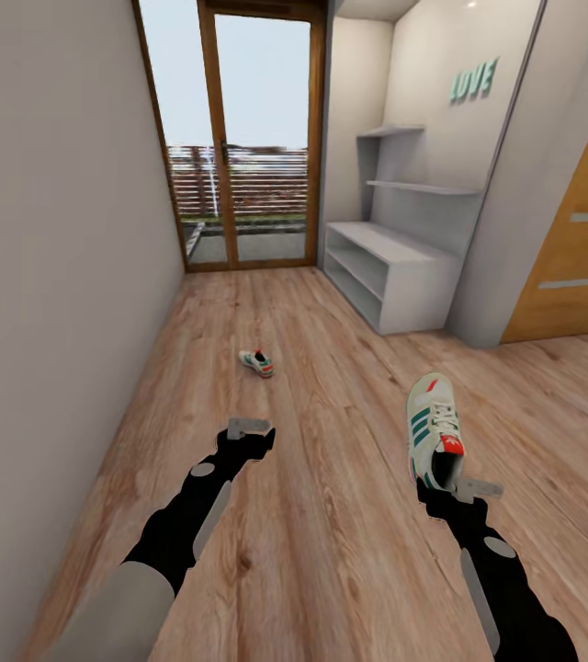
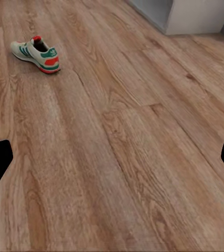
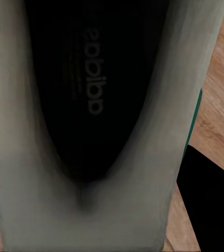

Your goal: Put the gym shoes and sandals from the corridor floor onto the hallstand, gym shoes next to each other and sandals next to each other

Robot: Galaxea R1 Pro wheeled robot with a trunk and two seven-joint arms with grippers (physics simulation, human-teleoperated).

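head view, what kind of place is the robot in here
Most likely a home entry corridor: a narrow wood-plank floor runs to a glazed door with a slatted fence outside, and a pale grey hallstand with stepped shelves and mint LOVE letters sits in a wall niche.

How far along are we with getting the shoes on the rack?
Nothing is on the hallstand yet; its visible shelves look bare. In hand: the right gripper holds one gym shoe by its heel. Left: the second gym shoe lies on the corridor floor, the left gripper is open, and the sandals remain.
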